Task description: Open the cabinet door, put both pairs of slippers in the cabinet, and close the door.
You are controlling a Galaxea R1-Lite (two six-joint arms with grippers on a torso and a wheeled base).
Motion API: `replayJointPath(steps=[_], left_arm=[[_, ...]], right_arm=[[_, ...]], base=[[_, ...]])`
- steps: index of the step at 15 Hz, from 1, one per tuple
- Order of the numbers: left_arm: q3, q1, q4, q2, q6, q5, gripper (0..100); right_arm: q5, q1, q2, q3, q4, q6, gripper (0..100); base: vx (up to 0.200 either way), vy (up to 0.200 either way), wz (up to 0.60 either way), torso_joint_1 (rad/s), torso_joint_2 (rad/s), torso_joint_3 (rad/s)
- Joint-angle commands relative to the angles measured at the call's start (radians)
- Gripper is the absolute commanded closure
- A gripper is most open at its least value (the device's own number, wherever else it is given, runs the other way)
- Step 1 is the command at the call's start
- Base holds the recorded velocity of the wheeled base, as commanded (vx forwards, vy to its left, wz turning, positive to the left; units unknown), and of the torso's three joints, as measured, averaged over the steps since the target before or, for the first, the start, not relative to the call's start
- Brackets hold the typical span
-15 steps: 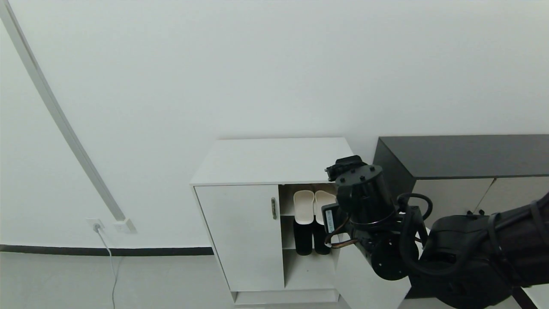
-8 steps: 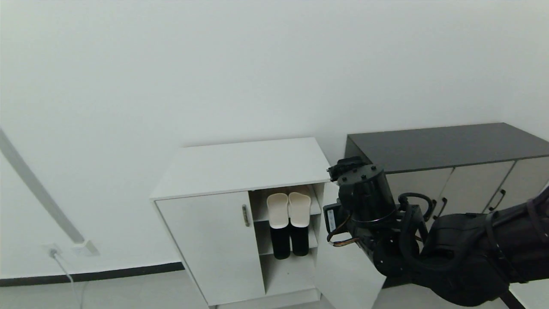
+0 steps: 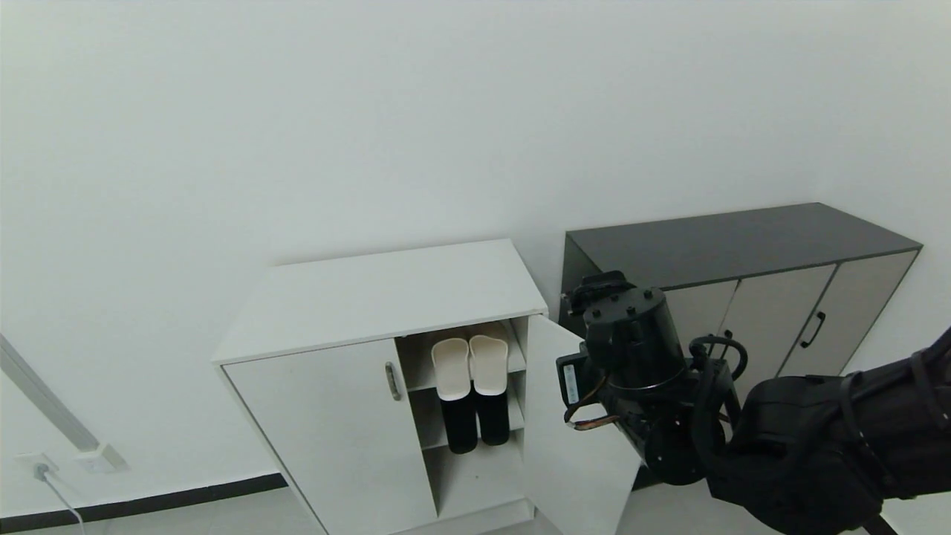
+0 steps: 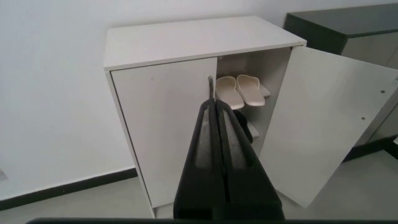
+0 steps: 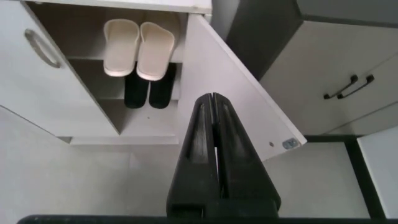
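The white cabinet point(image 3: 371, 297) has its left door shut and its right door point(image 3: 565, 431) swung open. Inside, a cream pair of slippers point(image 3: 469, 365) lies on the upper shelf and a black pair point(image 3: 475, 423) on the shelf below. My right arm's wrist point(image 3: 631, 334) hangs just outside the open door. In the right wrist view, the right gripper point(image 5: 214, 99) is shut and empty, above the floor in front of the door point(image 5: 242, 93) and slippers point(image 5: 138, 48). In the left wrist view, the left gripper point(image 4: 214, 101) is shut and empty, facing the closed door near its handle, with the cream slippers point(image 4: 242, 89) beyond.
A dark cabinet with grey doors point(image 3: 743, 253) stands against the wall to the right of the white one. A wall socket with a cable point(image 3: 41, 468) and a slanted conduit point(image 3: 44, 401) are at the far left. Bare floor lies in front.
The head camera has turned: the white cabinet now sits farther left in the picture and more of the dark cabinet shows. The slippers lie as before; both grippers stay shut.
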State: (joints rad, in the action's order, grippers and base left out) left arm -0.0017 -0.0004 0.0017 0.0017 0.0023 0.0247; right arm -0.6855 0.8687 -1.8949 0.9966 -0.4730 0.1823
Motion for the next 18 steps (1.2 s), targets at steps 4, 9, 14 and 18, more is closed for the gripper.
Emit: replayJointPath(steps=[4, 9, 14, 18], left_arm=[[0.0, -0.001, 0.0, 0.001, -0.001, 0.0, 100], [0.0, 0.0, 0.0, 0.001, -0.001, 0.0, 100], [0.0, 0.0, 0.0, 0.0, -0.007, -0.012, 100], [0.0, -0.001, 0.0, 0.001, -0.007, -0.012, 100]], right_arm=[[0.0, 0.001, -0.006, -0.007, -0.015, -0.006, 100], [0.0, -0.002, -0.007, -0.006, -0.018, -0.006, 100], [0.0, -0.028, -0.007, -0.007, -0.052, -0.029, 100], [0.043, -0.177, -0.055, 0.143, -0.087, -0.121, 100]], base=[[-0.1, 0.0, 0.0, 0.004, 0.0, 0.001], [-0.12, 0.0, 0.0, 0.001, 0.0, 0.001], [0.0, 0.0, 0.0, 0.0, 0.0, 0.0], [0.0, 0.0, 0.0, 0.0, 0.0, 0.0]])
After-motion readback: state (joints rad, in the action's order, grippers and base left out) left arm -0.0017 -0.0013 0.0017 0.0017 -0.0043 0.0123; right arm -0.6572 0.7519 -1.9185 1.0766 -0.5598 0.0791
